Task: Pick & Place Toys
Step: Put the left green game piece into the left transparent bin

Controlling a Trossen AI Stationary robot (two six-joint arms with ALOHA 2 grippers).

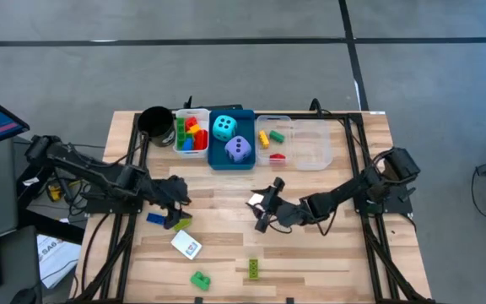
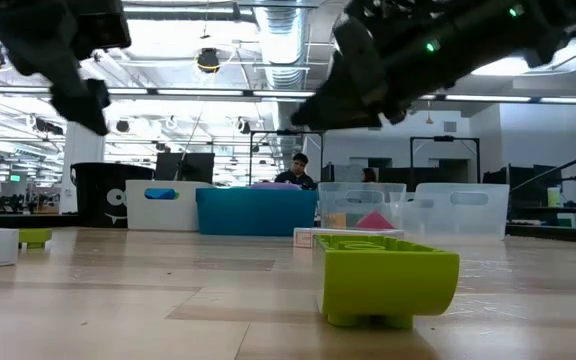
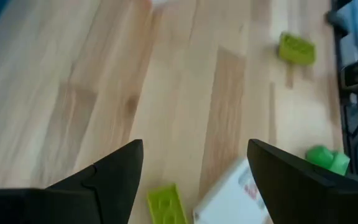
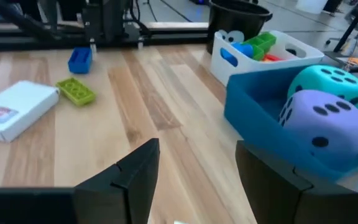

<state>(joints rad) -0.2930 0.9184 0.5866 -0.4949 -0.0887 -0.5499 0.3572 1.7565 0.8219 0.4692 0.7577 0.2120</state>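
Note:
My left gripper [image 1: 174, 208] hangs open and empty over the left middle of the table, just above a lime brick [image 3: 166, 204] and beside a blue brick [image 1: 155, 219]. A white card box [image 1: 186, 245] lies flat nearer the front; it also shows in the left wrist view [image 3: 235, 193]. My right gripper [image 1: 266, 209] hangs open and empty at the table's middle, next to a small white card [image 1: 256, 201]. A green brick [image 1: 200, 279] and another lime brick [image 1: 252, 268] lie near the front edge. The cyan die [image 4: 328, 81] and the purple die [image 4: 322, 121] sit in the blue tray [image 1: 232, 160].
At the back stand a black cup [image 1: 154, 122], a white tray [image 1: 178, 139] with several bricks, the blue tray, and a clear tray [image 1: 315, 152] holding yellow, green and red bricks. Bare wood lies between the two grippers and at the right front.

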